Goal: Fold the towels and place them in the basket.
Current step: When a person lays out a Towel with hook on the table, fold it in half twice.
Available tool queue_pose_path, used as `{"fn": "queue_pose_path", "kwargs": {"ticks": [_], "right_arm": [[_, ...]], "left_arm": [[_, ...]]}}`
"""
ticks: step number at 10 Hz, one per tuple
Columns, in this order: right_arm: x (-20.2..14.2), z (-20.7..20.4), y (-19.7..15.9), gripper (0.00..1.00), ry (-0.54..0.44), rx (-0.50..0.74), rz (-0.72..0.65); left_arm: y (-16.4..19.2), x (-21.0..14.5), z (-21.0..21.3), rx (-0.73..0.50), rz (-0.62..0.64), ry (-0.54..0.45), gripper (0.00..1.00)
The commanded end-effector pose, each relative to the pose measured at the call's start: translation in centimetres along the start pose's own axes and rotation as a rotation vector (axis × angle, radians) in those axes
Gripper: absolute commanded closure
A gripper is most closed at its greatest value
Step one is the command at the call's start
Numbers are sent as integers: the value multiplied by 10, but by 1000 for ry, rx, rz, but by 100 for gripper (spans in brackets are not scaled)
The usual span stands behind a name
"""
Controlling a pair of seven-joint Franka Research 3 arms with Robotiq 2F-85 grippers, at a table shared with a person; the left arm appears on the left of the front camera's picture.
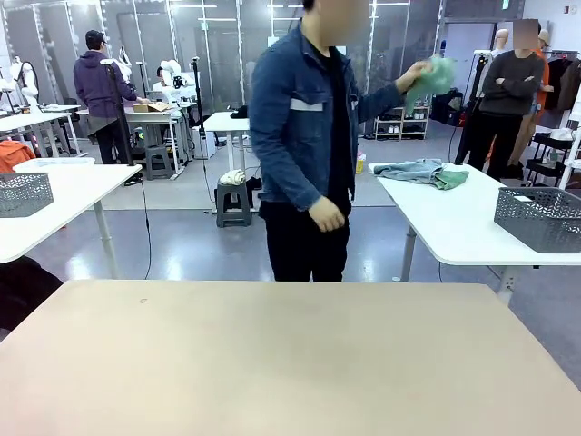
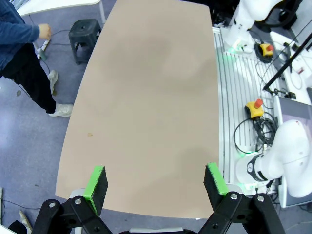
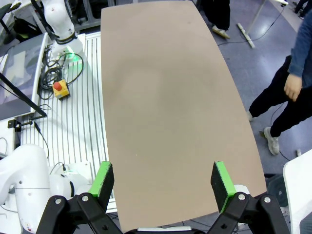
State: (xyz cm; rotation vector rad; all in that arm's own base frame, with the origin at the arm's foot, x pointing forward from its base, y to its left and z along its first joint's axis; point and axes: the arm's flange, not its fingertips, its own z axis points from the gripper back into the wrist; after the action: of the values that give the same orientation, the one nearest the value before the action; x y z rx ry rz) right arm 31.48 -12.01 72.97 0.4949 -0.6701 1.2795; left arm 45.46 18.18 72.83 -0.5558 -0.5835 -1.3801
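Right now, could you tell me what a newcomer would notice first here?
The person in a denim jacket stands at the far side of the beige table, holding up a mint green towel. Behind, a white table carries a crumpled blue-grey towel and a dark mesh basket. The left gripper and right gripper hang open above the beige table.

The mint green towel [image 1: 434, 76] the person [image 1: 300, 136] holds up is motion-blurred; the basket [image 1: 543, 218] on the white surface [image 1: 445, 218] runs off the right edge.
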Motion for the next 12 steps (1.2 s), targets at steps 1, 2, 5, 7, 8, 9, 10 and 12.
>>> {"fn": "queue_pose_path", "kwargs": {"ticks": [1, 2, 5, 7, 8, 9, 10, 12], "right_arm": [[1, 1, 1, 0, -4, -2, 2], [1, 1, 1, 0, -4, -2, 2], [1, 1, 1, 0, -4, -2, 2], [1, 1, 1, 0, -4, -2, 2], [1, 1, 1, 0, -4, -2, 2], [1, 1, 1, 0, -4, -2, 2], [1, 1, 1, 0, -4, -2, 2], [1, 1, 1, 0, -4, -2, 2]], "left_arm": [[-1, 2, 1, 3, -5, -5, 0], [-1, 2, 1, 3, -5, -5, 0], [-1, 2, 1, 3, -5, -5, 0], [-1, 2, 1, 3, -5, -5, 0], [-1, 2, 1, 3, -5, -5, 0], [-1, 2, 1, 3, -5, -5, 0], [-1, 2, 1, 3, -5, -5, 0], [-1, 2, 1, 3, -5, -5, 0]]}}
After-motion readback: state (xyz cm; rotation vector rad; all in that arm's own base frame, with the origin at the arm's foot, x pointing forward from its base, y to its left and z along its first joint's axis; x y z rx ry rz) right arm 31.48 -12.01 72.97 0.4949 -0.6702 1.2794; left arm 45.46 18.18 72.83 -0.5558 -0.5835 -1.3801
